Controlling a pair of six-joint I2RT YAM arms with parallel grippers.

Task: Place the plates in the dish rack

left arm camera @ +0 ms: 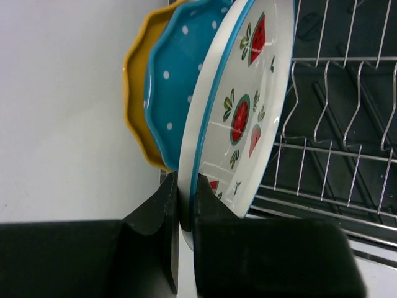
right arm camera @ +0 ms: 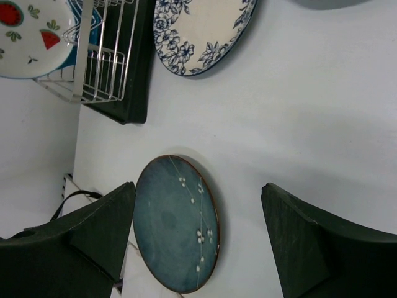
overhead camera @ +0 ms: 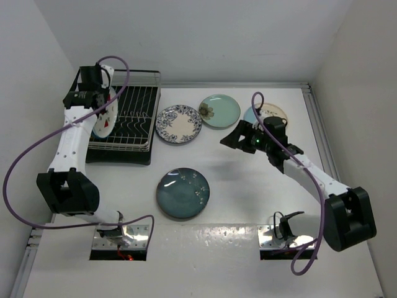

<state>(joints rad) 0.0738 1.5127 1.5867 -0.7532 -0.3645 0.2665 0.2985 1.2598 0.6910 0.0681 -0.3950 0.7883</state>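
while the left gripper (left arm camera: 185,186) is clamped on the rim of the watermelon plate (left arm camera: 242,112), held on edge over the rack's (left arm camera: 335,124) left end just beside the dotted plate (left arm camera: 180,81) & yellow plate (left arm camera: 136,93) standing there, i'd lower it straight into the next free slot, keeping it upright & parallel to those two so rims don't clash, and let go only once the tines carry it. right gripper (right arm camera: 198,189) gapes wide w/ nothing in it, hovering right of the rack. count: 7 plates – 2 in the rack, 1 gripped, 4 flat on the table (overhead camera: 248,205) right of the rack: floral (overhead camera: 178,123), mint (overhead camera: 220,110), blue-cream (overhead camera: 279,112) (partly hidden), teal (overhead camera: 182,193); 1 rack, 2 grippers
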